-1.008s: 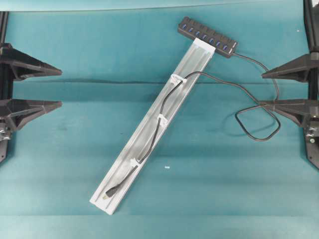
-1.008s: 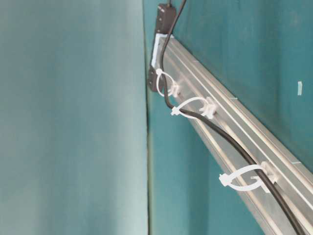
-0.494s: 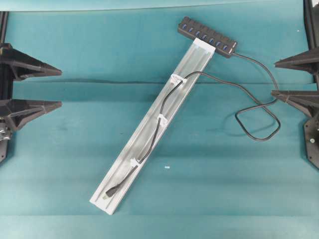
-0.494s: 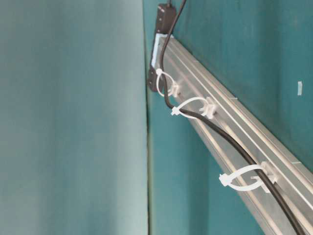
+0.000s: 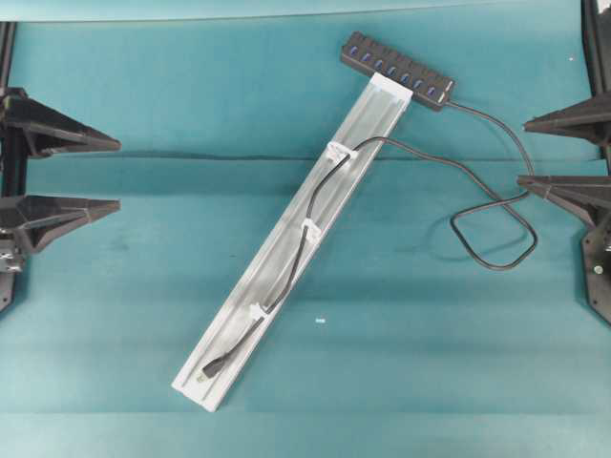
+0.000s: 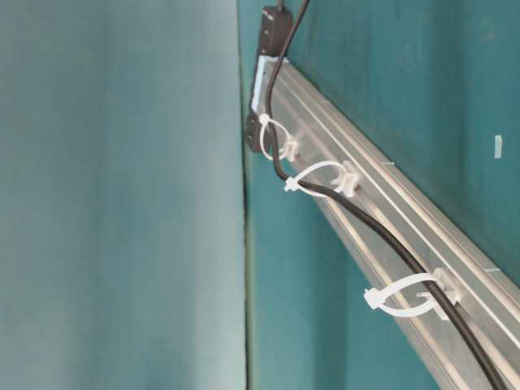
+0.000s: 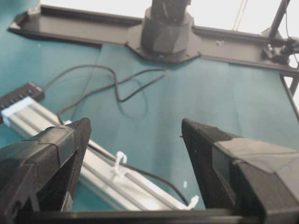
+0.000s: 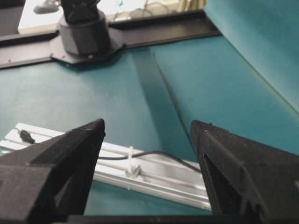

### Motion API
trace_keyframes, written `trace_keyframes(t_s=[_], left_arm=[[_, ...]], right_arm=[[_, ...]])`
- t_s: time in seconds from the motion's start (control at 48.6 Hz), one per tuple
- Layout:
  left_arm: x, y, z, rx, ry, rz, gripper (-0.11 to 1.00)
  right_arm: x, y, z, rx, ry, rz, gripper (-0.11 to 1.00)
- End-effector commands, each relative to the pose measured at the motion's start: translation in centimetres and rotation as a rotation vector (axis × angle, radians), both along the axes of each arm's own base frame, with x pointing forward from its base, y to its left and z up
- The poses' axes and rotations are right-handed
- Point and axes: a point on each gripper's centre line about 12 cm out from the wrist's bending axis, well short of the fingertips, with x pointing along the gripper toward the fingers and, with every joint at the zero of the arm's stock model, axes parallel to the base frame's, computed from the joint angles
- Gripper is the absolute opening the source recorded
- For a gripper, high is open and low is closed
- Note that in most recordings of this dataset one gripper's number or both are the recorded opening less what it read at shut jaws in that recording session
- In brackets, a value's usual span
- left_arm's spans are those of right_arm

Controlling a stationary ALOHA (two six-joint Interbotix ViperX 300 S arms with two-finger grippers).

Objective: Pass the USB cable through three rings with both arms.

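The USB cable leaves the black hub, loops at the right, then runs down the silver rail. It passes through all three rings, and its plug lies near the rail's lower end. The table-level view shows the cable inside the rings. My left gripper is open at the far left, well away from the rail. My right gripper is open at the far right, its lower finger just above the cable loop. Both wrist views show wide empty jaws.
The rail lies diagonally across the teal table, with the hub across its top end. A small white speck sits right of the rail. A low teal ridge crosses the table. Arm bases stand at both sides.
My right gripper has drawn back toward the right edge, away from the cable loop. The left gripper has barely shifted. Cable and rings lie as before.
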Motion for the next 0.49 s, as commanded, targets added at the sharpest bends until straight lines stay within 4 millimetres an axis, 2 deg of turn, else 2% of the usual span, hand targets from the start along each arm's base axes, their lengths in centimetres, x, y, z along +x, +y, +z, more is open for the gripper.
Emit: trace_keyframes(t_s=[0.0,0.473], left_arm=[[0.06,-0.06,0.53,0.009,-0.015,-0.004,0.87],[-0.26,-0.05,-0.09,0.008,-0.006,-0.002,0.87]], right_arm=[[0.02,-0.07,0.09,0.031,-0.010,-0.007,0.82],[-0.06,-0.06,-0.05,0.090,-0.023,-0.015,0.82]])
